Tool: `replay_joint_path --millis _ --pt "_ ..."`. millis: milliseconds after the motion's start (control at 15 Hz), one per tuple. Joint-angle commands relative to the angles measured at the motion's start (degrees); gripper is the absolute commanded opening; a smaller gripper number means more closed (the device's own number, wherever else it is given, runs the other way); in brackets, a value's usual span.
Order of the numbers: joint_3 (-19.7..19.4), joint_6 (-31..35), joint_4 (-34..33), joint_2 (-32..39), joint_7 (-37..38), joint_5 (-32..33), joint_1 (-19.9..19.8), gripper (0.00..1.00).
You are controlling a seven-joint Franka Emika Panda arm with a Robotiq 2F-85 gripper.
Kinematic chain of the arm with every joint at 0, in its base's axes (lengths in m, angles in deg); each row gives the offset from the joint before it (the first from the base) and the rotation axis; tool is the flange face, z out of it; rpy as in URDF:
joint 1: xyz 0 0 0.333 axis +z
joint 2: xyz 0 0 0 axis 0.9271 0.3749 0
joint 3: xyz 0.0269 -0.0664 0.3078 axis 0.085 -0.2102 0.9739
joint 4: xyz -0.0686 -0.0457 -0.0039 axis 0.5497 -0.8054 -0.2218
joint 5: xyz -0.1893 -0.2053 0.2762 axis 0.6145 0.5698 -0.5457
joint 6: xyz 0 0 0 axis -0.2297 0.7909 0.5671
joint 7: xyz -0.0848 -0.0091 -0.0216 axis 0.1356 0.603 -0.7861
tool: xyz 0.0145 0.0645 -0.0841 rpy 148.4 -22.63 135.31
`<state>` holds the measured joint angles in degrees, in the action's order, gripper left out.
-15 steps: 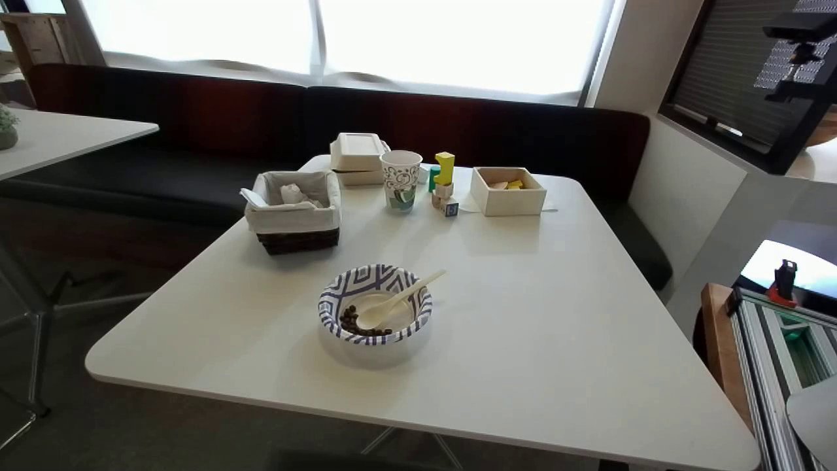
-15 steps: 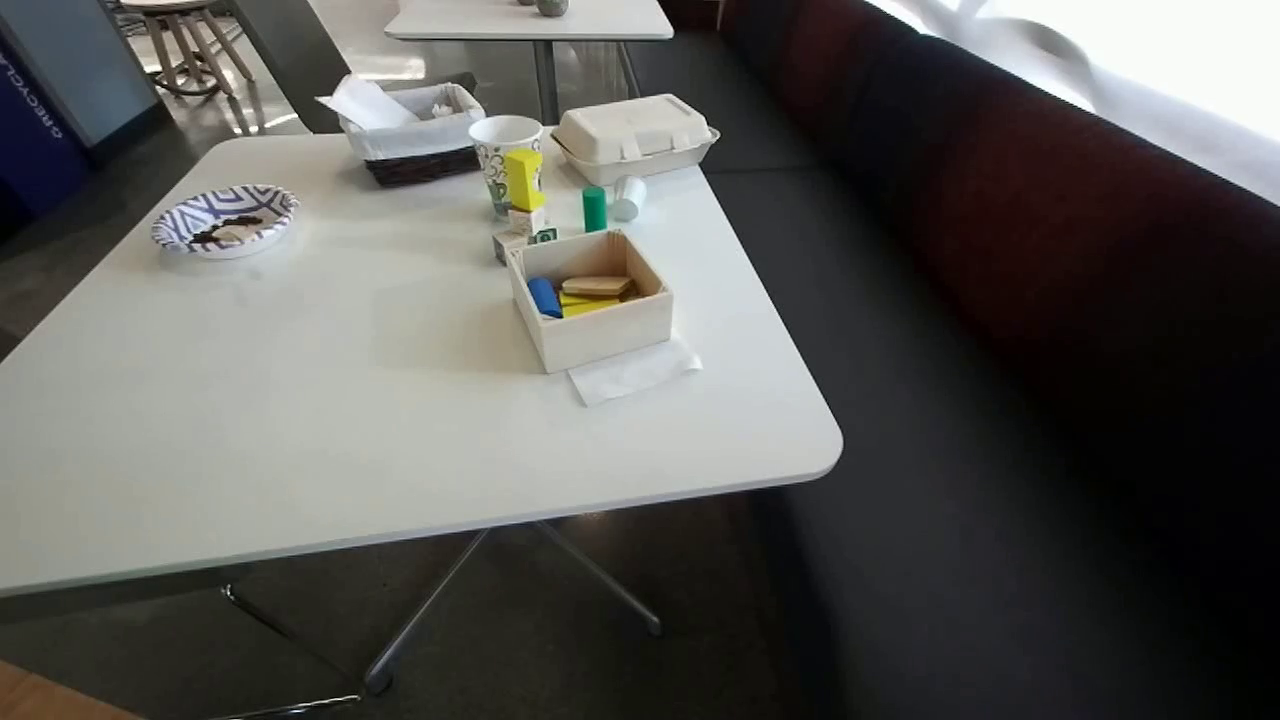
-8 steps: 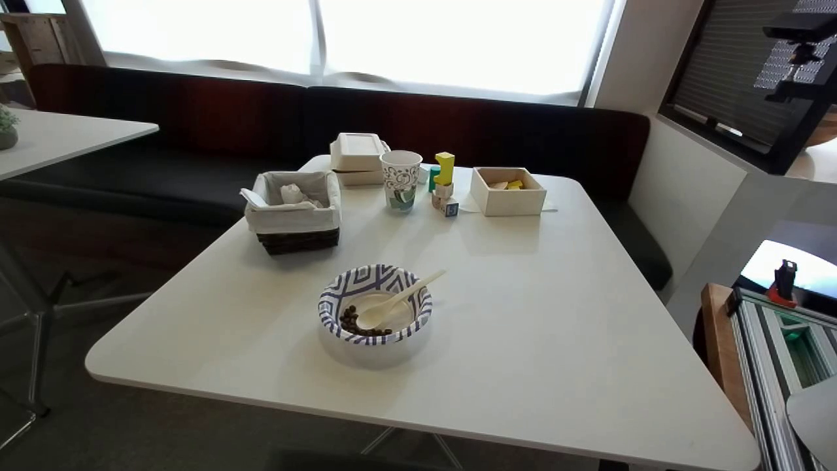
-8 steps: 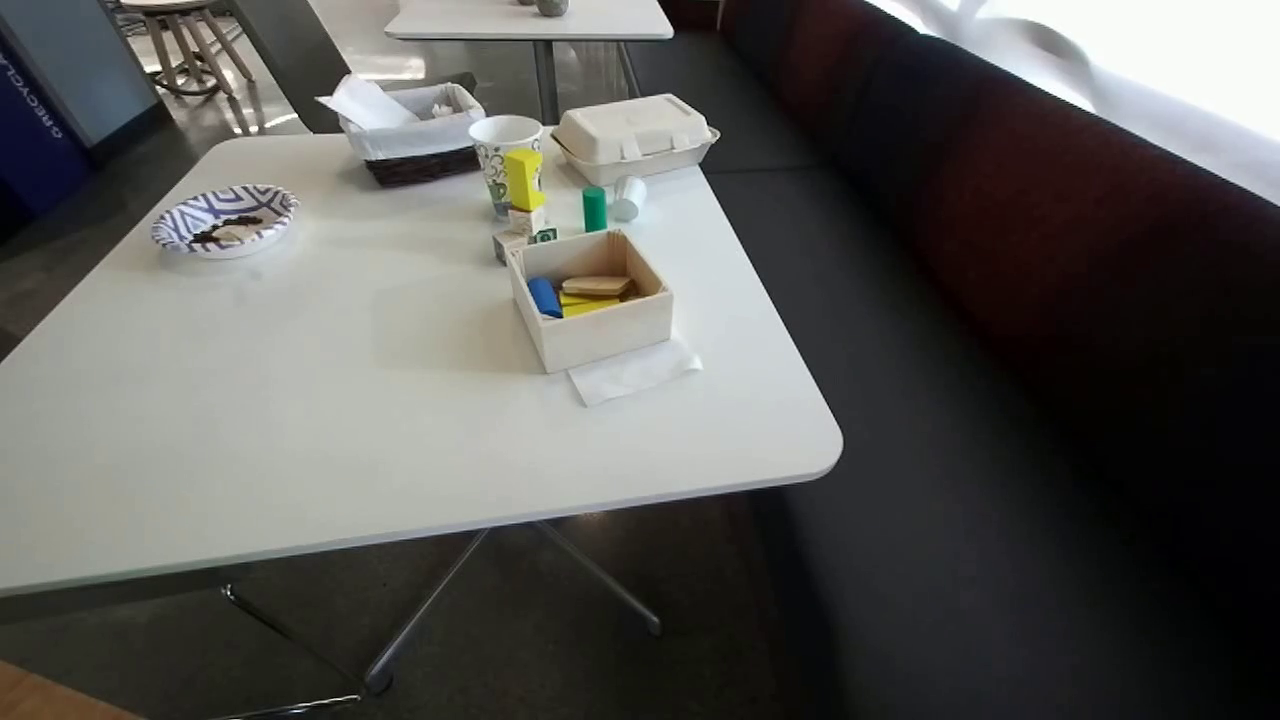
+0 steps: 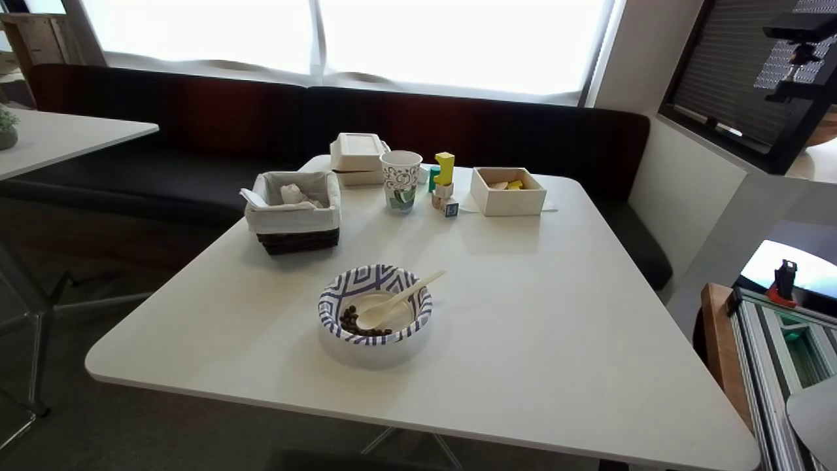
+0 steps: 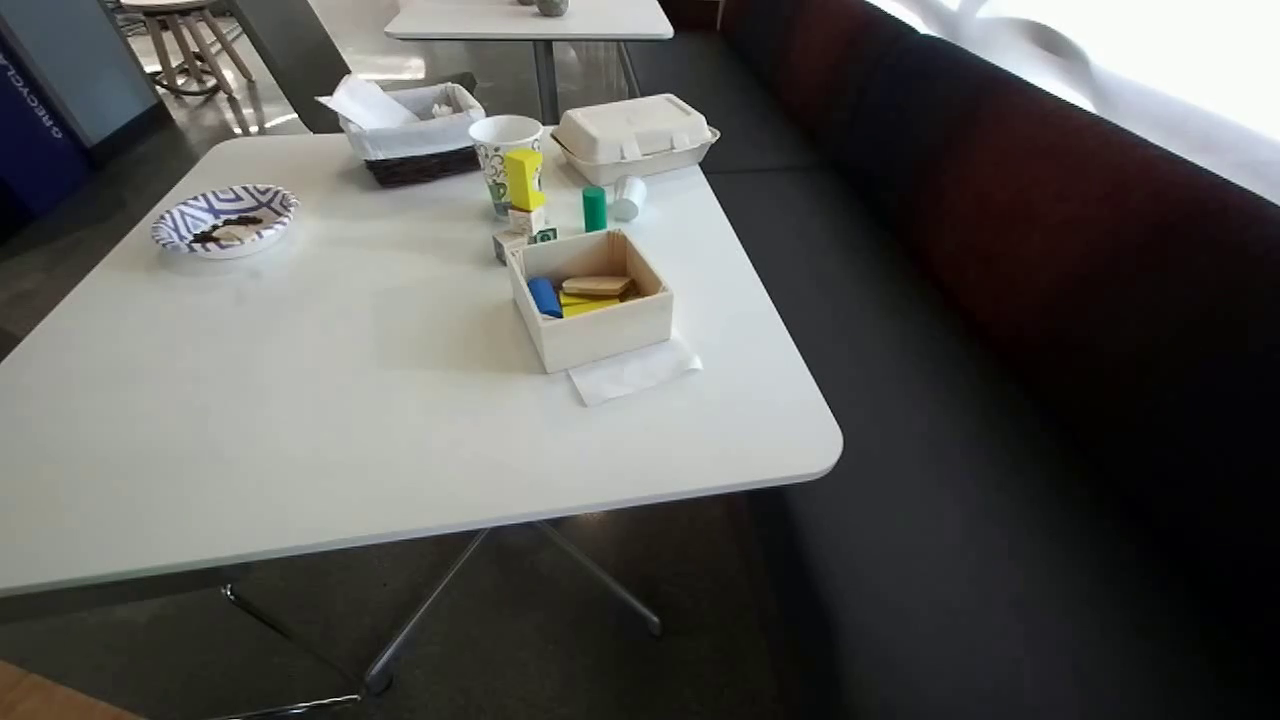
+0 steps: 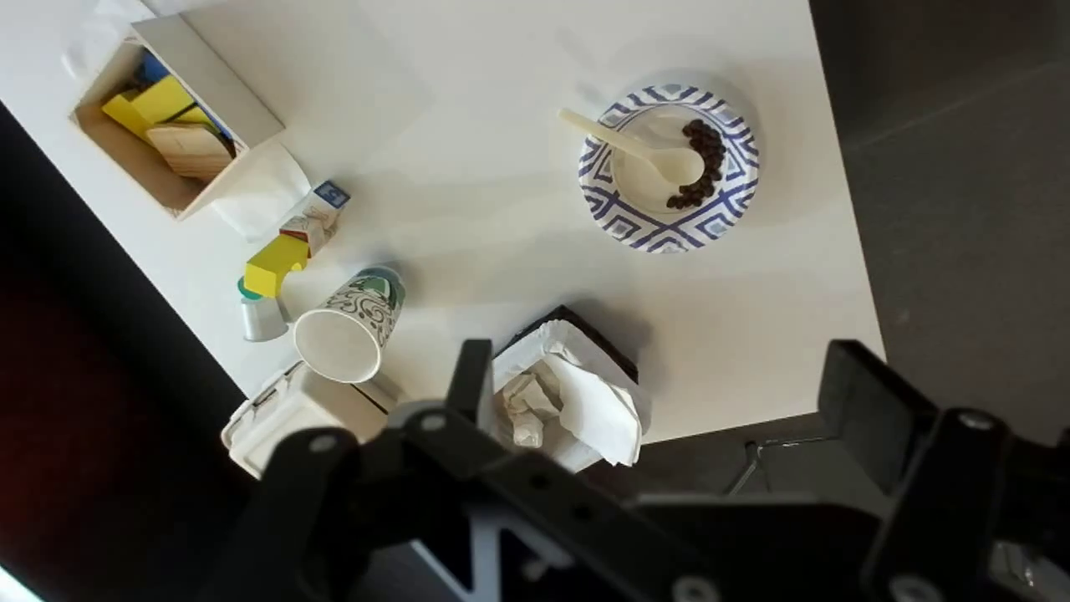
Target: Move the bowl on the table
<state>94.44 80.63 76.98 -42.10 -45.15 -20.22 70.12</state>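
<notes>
The bowl (image 5: 294, 222) is round and white, with a blue pattern. It stands upright on the white table (image 5: 523, 340) and holds a spoon and dark beads. It also shows in an exterior view (image 6: 425, 165) and in the wrist view (image 7: 547, 343). The table shows in an exterior view (image 6: 300, 400) too. My gripper (image 7: 659, 368) is open and shows only in the wrist view, with nothing held between its fingers. The bowl shows below it, in full view, clear of both fingers. The gripper appears apart from the bowl.
A squarish lined basket (image 5: 340, 297) with crumpled white paper stands near the table's edge. A paper cup (image 5: 400, 183), a takeaway box (image 5: 358, 157), stacked blocks (image 5: 444, 173) and a beige open box (image 5: 513, 203) stand along the far side, by the bench (image 6: 1000, 500).
</notes>
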Motion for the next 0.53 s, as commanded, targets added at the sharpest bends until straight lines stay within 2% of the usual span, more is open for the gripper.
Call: replay_joint_path --millis 0,467 --pt "-0.8 4.5 -1.4 5.7 9.2 1.1 -2.2 1.00" --pt "-6.1 21.9 -3.1 19.7 21.2 -2.0 -5.3 1.00"
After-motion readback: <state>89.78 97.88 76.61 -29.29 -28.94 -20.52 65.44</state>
